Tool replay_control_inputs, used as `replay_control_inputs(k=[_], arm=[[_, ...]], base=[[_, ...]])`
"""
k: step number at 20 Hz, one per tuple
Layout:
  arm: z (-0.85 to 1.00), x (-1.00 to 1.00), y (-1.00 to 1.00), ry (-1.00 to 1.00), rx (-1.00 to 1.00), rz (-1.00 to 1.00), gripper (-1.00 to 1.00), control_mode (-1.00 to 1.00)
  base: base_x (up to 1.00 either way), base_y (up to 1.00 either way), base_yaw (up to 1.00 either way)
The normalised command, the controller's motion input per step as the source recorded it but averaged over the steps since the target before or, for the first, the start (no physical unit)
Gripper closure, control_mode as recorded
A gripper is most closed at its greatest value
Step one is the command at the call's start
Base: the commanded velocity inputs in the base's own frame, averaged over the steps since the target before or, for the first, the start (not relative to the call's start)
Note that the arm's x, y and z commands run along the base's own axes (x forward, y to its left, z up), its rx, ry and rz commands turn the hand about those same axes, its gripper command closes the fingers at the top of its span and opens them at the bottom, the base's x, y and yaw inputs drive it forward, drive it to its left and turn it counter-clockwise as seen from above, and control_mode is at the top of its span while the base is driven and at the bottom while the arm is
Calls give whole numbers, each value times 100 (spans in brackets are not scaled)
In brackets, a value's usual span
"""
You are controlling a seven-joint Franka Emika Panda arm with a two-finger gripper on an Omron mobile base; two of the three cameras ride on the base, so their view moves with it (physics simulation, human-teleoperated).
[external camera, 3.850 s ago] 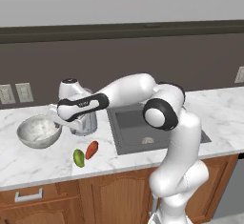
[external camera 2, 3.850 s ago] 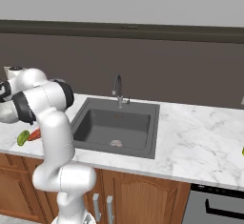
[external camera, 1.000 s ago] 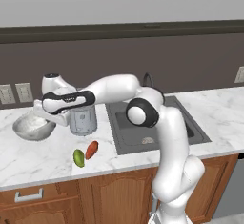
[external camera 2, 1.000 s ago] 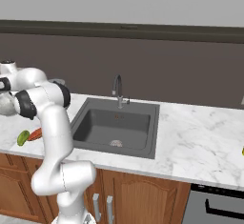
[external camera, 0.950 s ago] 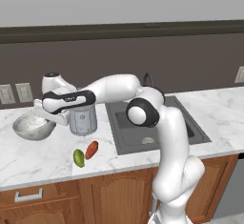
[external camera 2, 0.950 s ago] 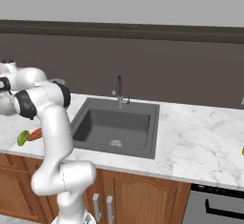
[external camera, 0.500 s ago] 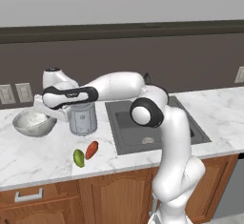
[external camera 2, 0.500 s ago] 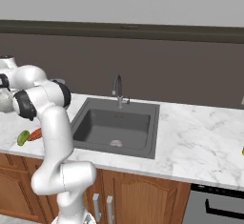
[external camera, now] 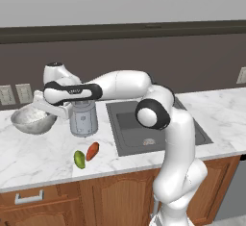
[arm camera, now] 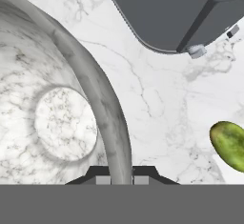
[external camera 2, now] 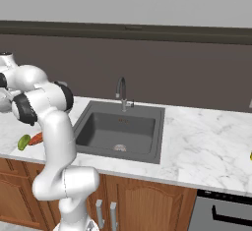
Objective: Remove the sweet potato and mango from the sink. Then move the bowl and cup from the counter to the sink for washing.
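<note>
The wide round whitish-grey bowl with its mottled stone-like surface (external camera: 33,119) is now riding slightly higher and farther left than a second ago, which suggests the lift off the white marble counter (external camera: 43,157) is getting under way and the carry to the dark grey recessed sink (external camera: 156,129) is still to come. The jaws (arm camera: 121,178) are clenching the bowl's rim at 6 o'clock in the hand view, one finger inside the wall and one outside. The small green-yellow oval mango (external camera: 79,159) and the small orange-red tapered sweet potato (external camera: 92,150) are lying side by side on the counter near its front edge, at 5 o'clock from the bowl, so the first half of the task looks finished. The white arm is stretching far out toward 9 o'clock from its base, forearm running roughly level above the toaster, hand pointing down over the bowl's near rim. The sink is standing well apart at 3 o'clock from the bowl.
</note>
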Motion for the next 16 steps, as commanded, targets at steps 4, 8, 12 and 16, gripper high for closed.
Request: replay_control_inputs(k=[4, 8, 12, 16], arm=[[24, -16, -15, -6, 0, 0, 100, -100], [26, -25, -22, -8, 0, 0, 100, -100], [26, -25, -23, -5, 3, 0, 100, -100], [18, -22, -26, 0, 7, -4, 100, -100]], base=[[0, 0, 0], [0, 0, 0], [0, 0, 0], [0, 0, 0]])
